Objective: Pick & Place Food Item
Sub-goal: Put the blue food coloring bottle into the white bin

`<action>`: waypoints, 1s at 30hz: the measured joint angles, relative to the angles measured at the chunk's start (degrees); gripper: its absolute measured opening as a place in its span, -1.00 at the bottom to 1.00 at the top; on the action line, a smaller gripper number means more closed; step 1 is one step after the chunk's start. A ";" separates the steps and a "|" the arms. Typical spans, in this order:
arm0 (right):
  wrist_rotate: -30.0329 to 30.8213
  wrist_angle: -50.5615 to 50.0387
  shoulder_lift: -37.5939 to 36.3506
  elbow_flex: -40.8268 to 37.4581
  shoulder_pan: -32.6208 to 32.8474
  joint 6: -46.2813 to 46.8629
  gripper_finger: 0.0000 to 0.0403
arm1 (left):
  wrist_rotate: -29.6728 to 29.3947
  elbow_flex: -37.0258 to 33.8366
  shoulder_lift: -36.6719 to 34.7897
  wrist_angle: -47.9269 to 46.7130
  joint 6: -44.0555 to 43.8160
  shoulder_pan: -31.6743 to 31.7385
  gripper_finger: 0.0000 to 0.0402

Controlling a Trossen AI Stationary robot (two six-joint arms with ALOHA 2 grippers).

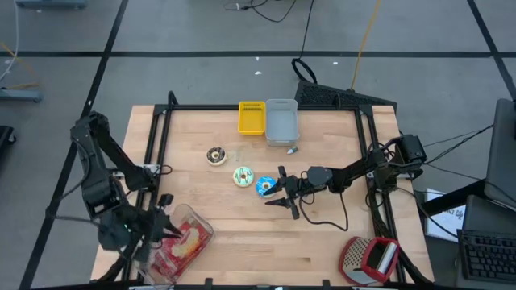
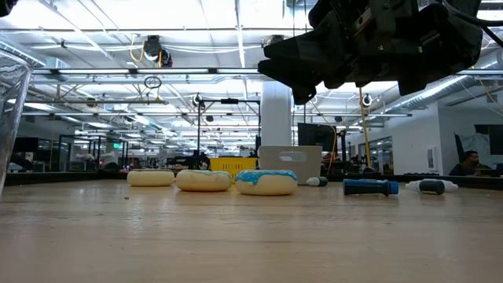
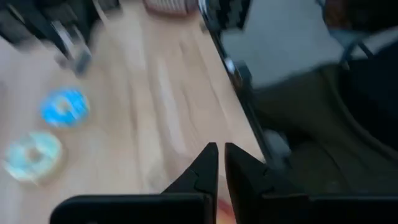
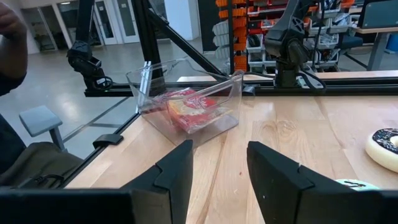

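Three doughnuts lie on the table (image 1: 322, 250): one blue-iced doughnut (image 1: 265, 187) just beside the right pincer (image 1: 284, 199), one green-iced doughnut (image 1: 243, 176) a little farther from it, and one chocolate doughnut (image 1: 215, 155) farthest off. Two small bins stand beyond them, one yellow bin (image 1: 251, 118) and one grey bin (image 1: 281, 122), touching. One clear container (image 1: 181, 242) holding red-wrapped food sits by the left pincer (image 1: 168, 231). Two pincers in all.
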 joint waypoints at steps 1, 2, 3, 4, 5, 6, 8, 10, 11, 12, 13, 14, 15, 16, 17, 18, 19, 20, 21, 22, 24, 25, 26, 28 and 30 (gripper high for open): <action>0.00 0.00 0.00 0.00 0.00 0.00 -0.31 | -1.54 0.00 -0.81 1.11 2.31 0.37 -0.85; 0.00 0.00 0.00 0.00 0.00 0.00 -0.31 | -3.02 0.00 -1.65 2.43 4.63 0.77 -0.85; 0.00 0.00 0.00 0.00 0.00 0.00 -0.31 | -4.61 0.00 -2.42 3.89 7.02 1.20 -0.85; 0.00 0.00 0.00 0.00 0.00 0.00 -0.31 | -5.89 0.00 -3.23 5.44 9.36 1.56 -0.85; 0.00 0.02 0.00 0.00 0.00 0.00 -0.31 | -7.12 0.00 -3.94 7.03 11.79 1.93 -0.85; 0.00 0.00 0.00 0.00 0.00 0.00 -0.31 | -8.58 0.00 -4.64 8.93 14.69 2.35 -0.85; 0.00 0.01 0.00 0.00 -0.09 0.00 -0.31 | -11.99 0.02 -6.03 12.74 22.46 3.21 -0.85; 0.00 0.00 0.00 0.00 -0.20 0.00 -0.31 | -15.04 0.02 -7.58 15.29 32.43 4.00 -0.85; 0.00 -0.03 0.00 0.00 -0.22 0.00 -0.31 | -16.17 0.02 -8.38 15.88 37.35 4.32 -0.85; 0.00 -0.09 0.00 0.00 -0.22 0.00 -0.31 | -16.53 0.02 -9.21 16.05 40.79 4.55 -0.85; 0.00 -0.17 0.00 0.00 -0.22 0.00 -0.31 | -16.52 0.02 -10.02 16.00 43.34 4.80 -0.85; 0.00 -0.33 0.00 0.00 -0.22 0.00 -0.31 | -16.53 0.02 -10.76 16.07 45.63 5.11 -0.85; 0.00 -0.42 0.00 0.00 -0.22 0.00 -0.31 | -16.46 0.02 -11.51 16.07 47.63 5.28 -0.85; 0.00 -0.46 0.00 0.00 -0.22 0.00 -0.31 | -16.47 0.02 -12.17 16.06 49.17 5.49 -0.85; 0.00 -0.46 0.00 0.00 -0.22 0.00 -0.31 | -16.45 0.02 -12.70 16.29 49.97 5.70 -0.85; 0.00 -0.44 0.00 0.00 -0.22 0.00 -0.31 | -16.41 0.02 -13.13 16.59 50.12 5.87 -0.85; 0.00 -0.44 0.00 0.00 -0.22 0.00 -0.31 | -16.28 0.05 -13.47 16.64 49.97 6.09 -0.85; 0.00 -0.45 0.00 0.01 -0.22 0.00 -0.31 | -16.07 0.07 -13.70 16.38 49.45 6.36 -0.85; 0.00 -0.46 0.00 0.00 -0.22 0.00 -0.31 | -15.84 0.10 -13.80 15.27 48.68 6.75 -0.85; 0.00 -0.44 0.00 0.02 -0.22 0.00 -0.31 | -15.78 0.11 -13.84 13.60 47.53 7.24 -0.85; 0.00 -0.44 0.00 0.02 -0.22 0.00 -0.31 | -15.14 -0.40 -13.77 11.48 44.49 8.77 -0.85; 0.00 -0.44 0.00 0.00 -0.22 0.00 -0.31 | -13.99 -1.17 -13.77 11.40 43.40 9.80 -0.85; 0.00 -0.44 0.00 0.01 -0.22 0.00 -0.31 | -12.15 -2.23 -13.82 11.64 42.80 10.96 -0.85; 0.00 -0.44 0.00 0.01 -0.22 0.00 -0.31 | -6.73 -4.81 -14.12 13.60 42.19 13.72 -0.85; 0.00 -0.42 0.00 0.02 -0.22 -0.02 -0.31 | -0.22 -8.01 -14.92 16.55 41.56 16.86 -0.85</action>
